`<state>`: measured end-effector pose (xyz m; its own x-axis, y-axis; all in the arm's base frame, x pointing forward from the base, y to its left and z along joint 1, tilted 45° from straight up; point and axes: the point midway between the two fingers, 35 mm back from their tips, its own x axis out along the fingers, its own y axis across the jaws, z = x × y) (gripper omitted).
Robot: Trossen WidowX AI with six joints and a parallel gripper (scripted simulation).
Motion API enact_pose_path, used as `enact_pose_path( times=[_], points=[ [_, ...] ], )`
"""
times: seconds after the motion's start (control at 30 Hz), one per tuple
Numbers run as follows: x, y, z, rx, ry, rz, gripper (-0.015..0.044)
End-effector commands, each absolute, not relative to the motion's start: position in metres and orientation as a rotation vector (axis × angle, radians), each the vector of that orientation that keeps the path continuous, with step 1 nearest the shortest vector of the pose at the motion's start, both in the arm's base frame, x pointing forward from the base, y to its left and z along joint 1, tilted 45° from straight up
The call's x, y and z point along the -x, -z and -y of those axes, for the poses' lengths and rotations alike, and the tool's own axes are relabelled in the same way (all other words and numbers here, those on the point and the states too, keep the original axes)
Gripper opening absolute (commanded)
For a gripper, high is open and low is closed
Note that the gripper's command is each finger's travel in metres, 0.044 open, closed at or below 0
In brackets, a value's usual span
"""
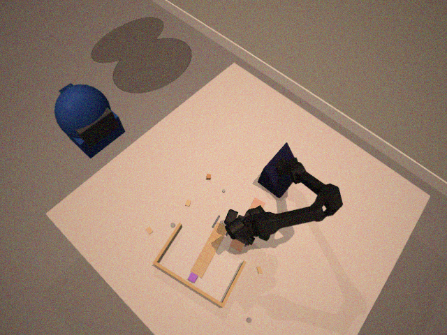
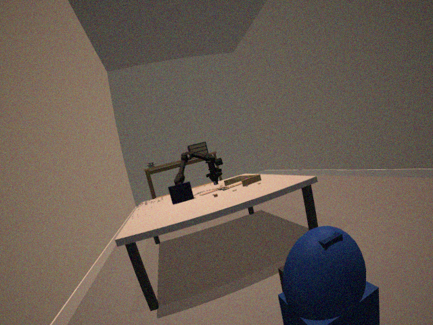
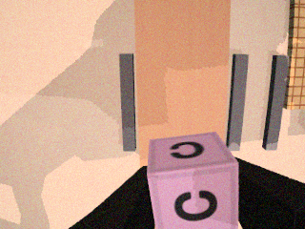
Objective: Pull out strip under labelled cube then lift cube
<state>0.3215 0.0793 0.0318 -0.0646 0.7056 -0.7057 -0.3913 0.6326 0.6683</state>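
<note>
The pink labelled cube (image 3: 193,191), with a black C on its faces, is between the fingers in the wrist view. My gripper (image 3: 187,170) (image 2: 215,183) is shut on it and holds it above the table. Below it lies the plain orange strip (image 3: 183,38) (image 1: 257,202), with grey bars (image 3: 127,102) (image 3: 237,102) on either side; the arm hides its middle in the top view. A tan grid-patterned strip (image 1: 207,254) (image 3: 297,57) lies beside it. A purple cube (image 1: 193,277) sits at that strip's far end.
A three-sided wooden frame (image 1: 168,244) stands around the far part of the tan strip. An orange block (image 1: 208,176), small tan pieces (image 1: 188,203) (image 1: 259,269) and grey discs (image 1: 172,225) (image 1: 248,319) lie about. A blue figure (image 1: 81,108) (image 2: 323,273) stands off the table.
</note>
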Motion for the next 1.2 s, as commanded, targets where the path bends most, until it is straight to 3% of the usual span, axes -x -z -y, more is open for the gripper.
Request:
enact_pose_path(
  times=[0.0,1.17],
  points=[
    [-0.309,-0.03,-0.075,-0.287,-0.915,-1.363,0.0],
    [-0.295,-0.053,-0.046,-0.286,-0.914,-1.364,0.0]
  ],
)
